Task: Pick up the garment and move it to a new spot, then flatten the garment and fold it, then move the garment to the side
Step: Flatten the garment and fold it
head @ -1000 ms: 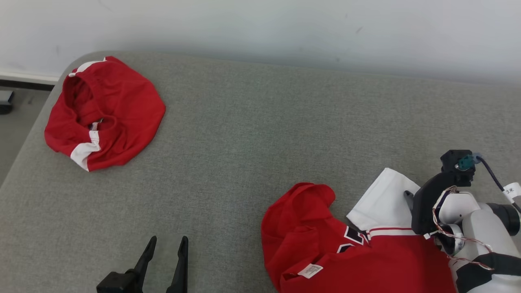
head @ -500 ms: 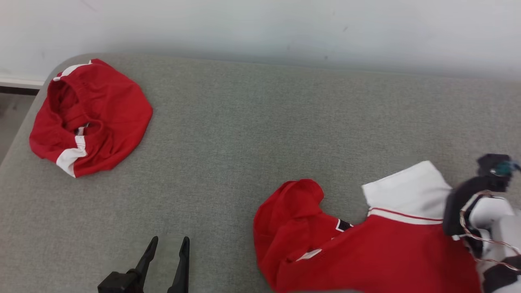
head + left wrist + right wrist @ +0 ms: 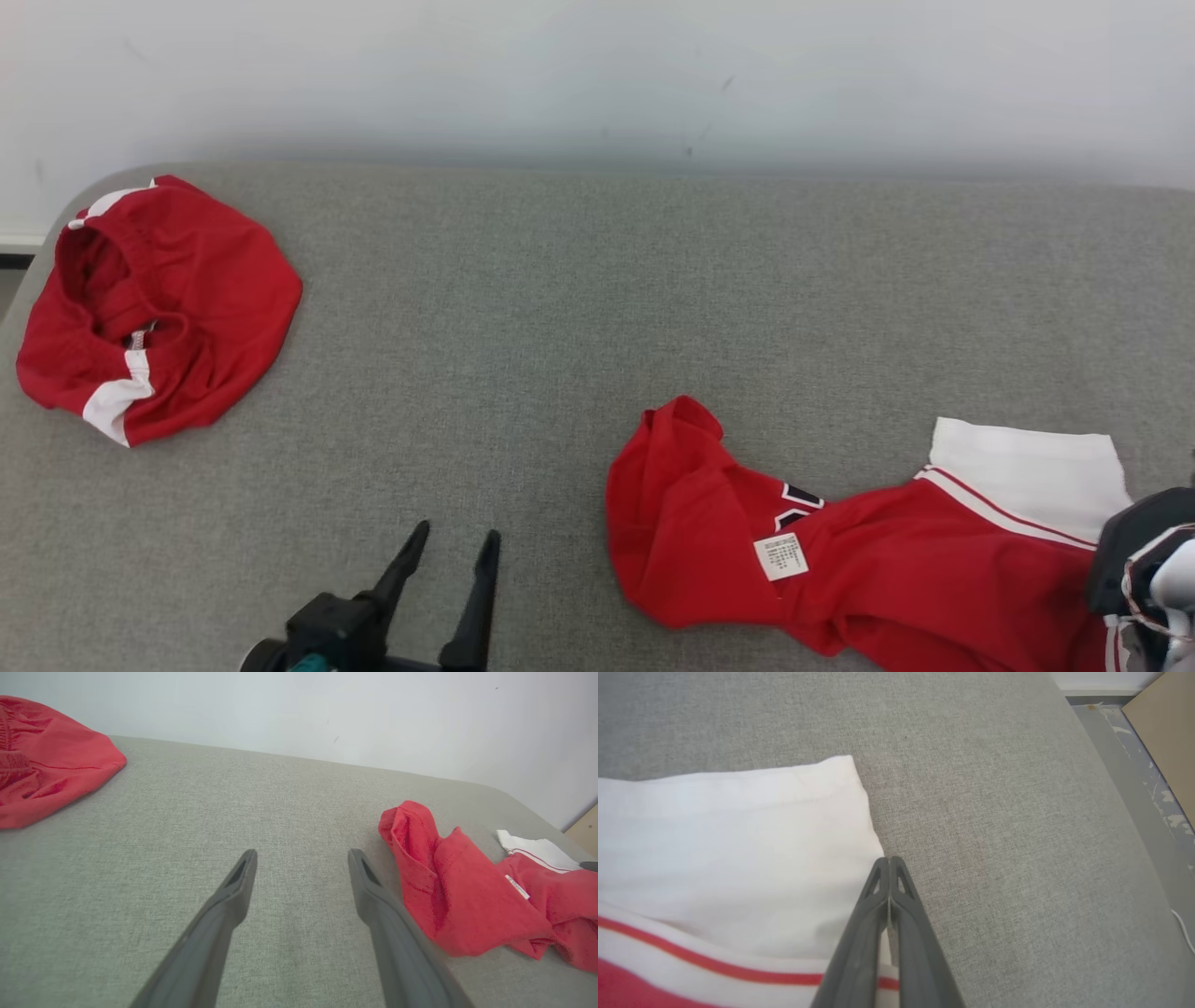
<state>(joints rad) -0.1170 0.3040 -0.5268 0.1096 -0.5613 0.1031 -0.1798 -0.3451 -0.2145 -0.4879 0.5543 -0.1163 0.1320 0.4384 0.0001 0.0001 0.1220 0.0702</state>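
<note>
On the grey woven-cloth padded surface (image 3: pixel 523 327), toward its right front in the head view: a crumpled red mesh garment (image 3: pixel 887 597) with a broad white cloth band (image 3: pixel 1027 471) set off by a thin red stripe. Stretched sideways, the red bulk bunched into a raised fold at the left end, the white band flat on the surface at the right end. On the red cloth, a small white rectangular label (image 3: pixel 780 556), face up, just below a black-and-white patch (image 3: pixel 801 499) half hidden in a crease.

At the band's right edge, the right gripper (image 3: pixel 888 859): two dark fingers pressed tight together, with a sliver of white cloth and the red stripe beneath showing through between them lower down, tips just past the hem over bare grey cloth.

At the bottom of the head view, left of the garment and apart from it, the left gripper (image 3: pixel 456 534): fingers spread wide, nothing between them, low over bare surface. Touching it or not, cannot tell.

Well apart, at the far left end of the surface: a second rumpled red cloth piece with a white stripe (image 3: pixel 187 299), a rounded heap.

Behind the surface, a plain pale wall (image 3: pixel 597 75). Past the surface's edge in the right wrist view, a scuffed grey floor (image 3: pixel 1148 788) and a tan board (image 3: pixel 1167 732).
</note>
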